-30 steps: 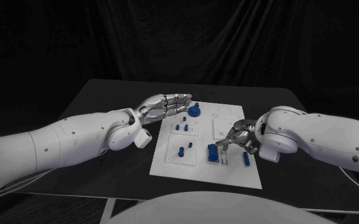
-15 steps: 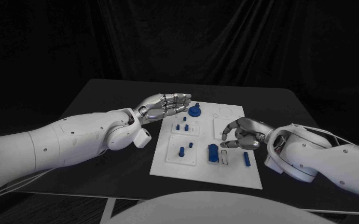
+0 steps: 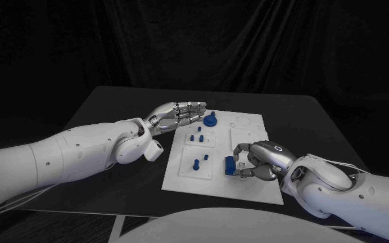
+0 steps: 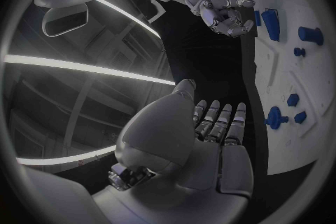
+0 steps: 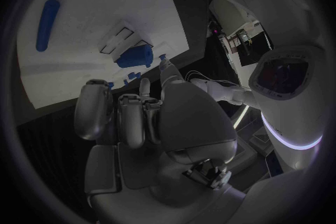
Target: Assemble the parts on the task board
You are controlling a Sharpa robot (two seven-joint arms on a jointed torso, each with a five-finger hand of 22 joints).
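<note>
Task board (image 3: 255,189) under right hand (image 3: 258,161), fingers curled, empty; left hand (image 3: 174,115) fingers spread.

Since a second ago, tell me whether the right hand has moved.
Yes. The right hand has turned and moved toward the robot, and now sits over the blue block at the board's near side. The left hand has stayed put.

Dim room, bright white board

The task board (image 3: 217,152) shines pale while everything behind it is black. In both wrist views straight edges bend, and a dark ring surrounds the round picture.
</note>
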